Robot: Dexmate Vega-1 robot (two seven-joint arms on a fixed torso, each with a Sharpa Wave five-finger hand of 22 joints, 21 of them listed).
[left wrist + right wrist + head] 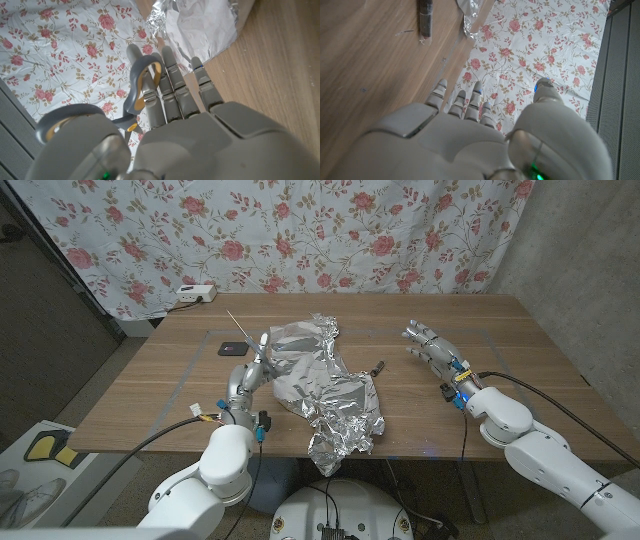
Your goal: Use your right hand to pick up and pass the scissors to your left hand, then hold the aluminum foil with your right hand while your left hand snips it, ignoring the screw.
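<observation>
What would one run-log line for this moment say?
left hand: holds scissors | right hand: open, off foil | screw: untouched

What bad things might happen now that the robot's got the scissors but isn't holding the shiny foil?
The foil lies loose; the right hand is open and away from it, so a snip might just push it. The scissors sit loosely in the left hand and could slip. The right hand might bump the screw.

Silver foil (325,385) is seen on the brown wooden counter (520,340); grey-and-yellow scissors (142,87) are seen; a white, red-rose-patterned curtain (300,230) is seen behind.
</observation>
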